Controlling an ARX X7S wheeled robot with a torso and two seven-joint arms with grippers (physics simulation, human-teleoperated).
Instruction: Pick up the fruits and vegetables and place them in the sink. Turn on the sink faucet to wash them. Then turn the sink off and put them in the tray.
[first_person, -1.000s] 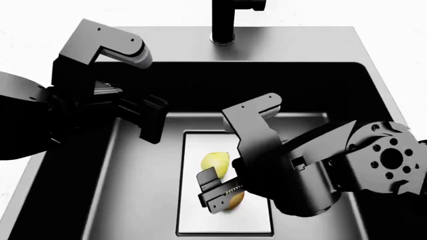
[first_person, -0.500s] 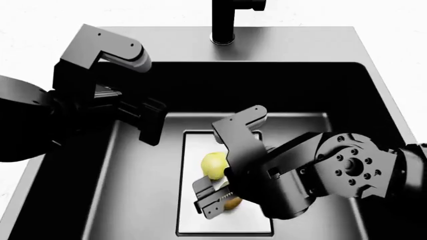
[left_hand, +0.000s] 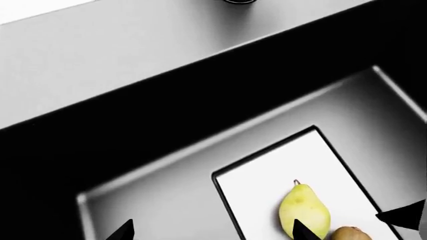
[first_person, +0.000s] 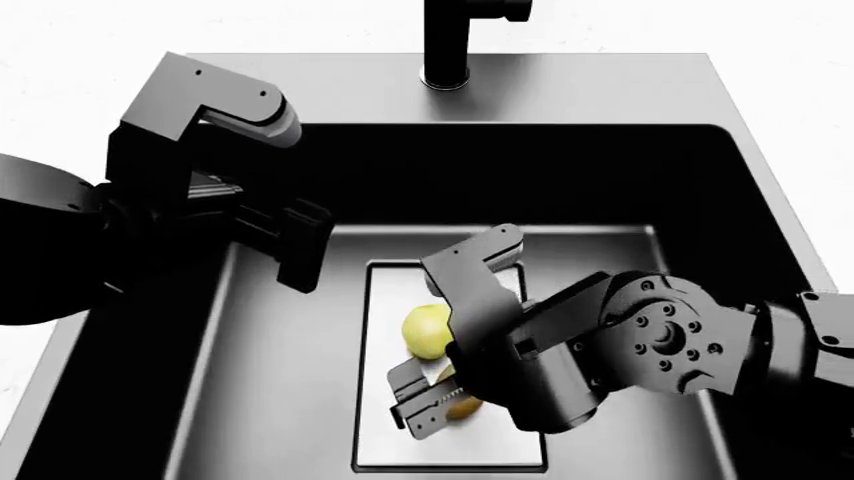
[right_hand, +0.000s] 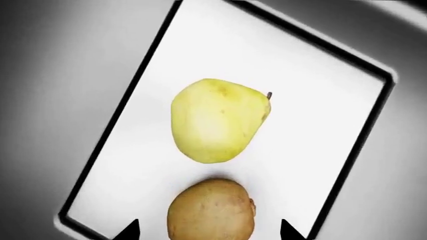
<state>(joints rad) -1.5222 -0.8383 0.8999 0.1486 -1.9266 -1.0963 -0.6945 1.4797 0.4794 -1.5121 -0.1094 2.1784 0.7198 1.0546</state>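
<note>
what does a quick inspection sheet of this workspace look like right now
surface: black sink with a grey rim; pale drain plate on its floor.
job's things: yellow-green pear and brown oval fruit lie side by side on the drain plate. faucet stands at the back rim; no water seen. tray: not in view.
clutter: nothing seen.
grippers: right pincer is low in the basin, open, its tips either side of the brown fruit, not closed on it. left pincer hangs over the basin's left part, open and empty.
cables: nothing seen.
surroundings: plain white all around the sink.
</note>
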